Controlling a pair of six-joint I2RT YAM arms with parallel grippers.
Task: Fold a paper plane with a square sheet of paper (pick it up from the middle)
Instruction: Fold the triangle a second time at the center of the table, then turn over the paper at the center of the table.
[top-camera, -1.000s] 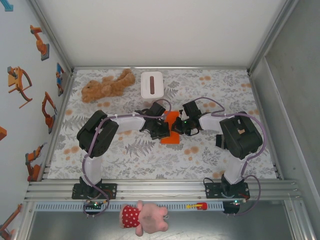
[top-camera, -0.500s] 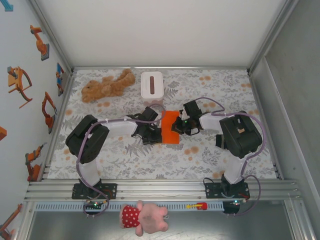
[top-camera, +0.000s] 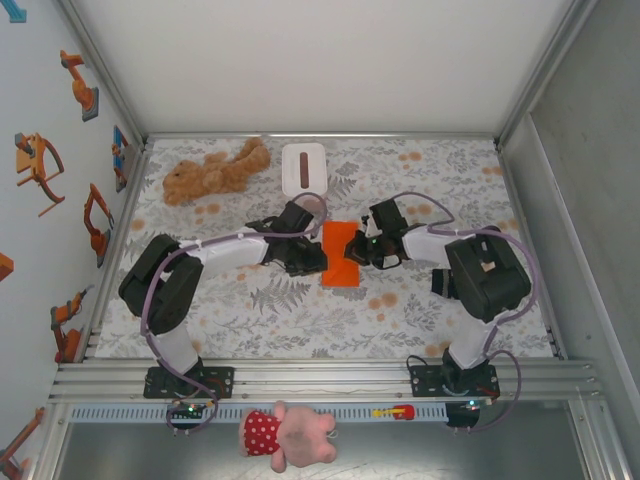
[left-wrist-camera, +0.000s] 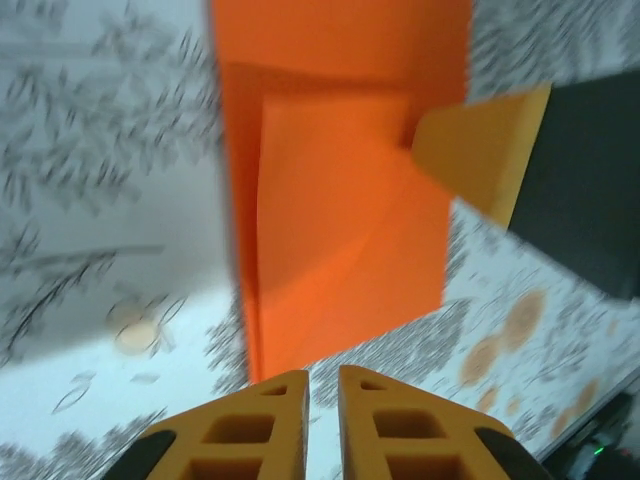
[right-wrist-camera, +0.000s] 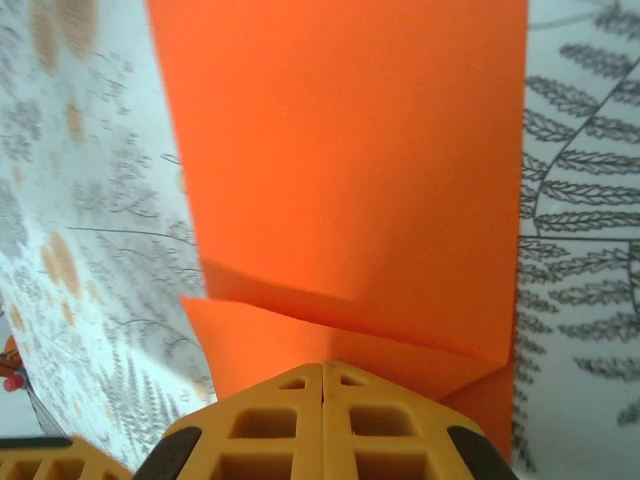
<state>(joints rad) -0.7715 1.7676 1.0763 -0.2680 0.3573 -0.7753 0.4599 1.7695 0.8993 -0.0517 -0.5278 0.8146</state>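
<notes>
Carefully | right jaws clenched, tip pinning the folded orange sheet (left-wrist-camera: 340, 200) to the tabletop (top-camera: 420, 180) | left jaws barely parted, empty | crease slowly along the fold

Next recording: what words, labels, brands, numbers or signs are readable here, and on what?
No readable text in any view.
The orange sheet of paper is plain, with no print.
The white tissue box shows no label that can be made out.
The wall stickers are pictures of robot arms, without lettering.
</notes>
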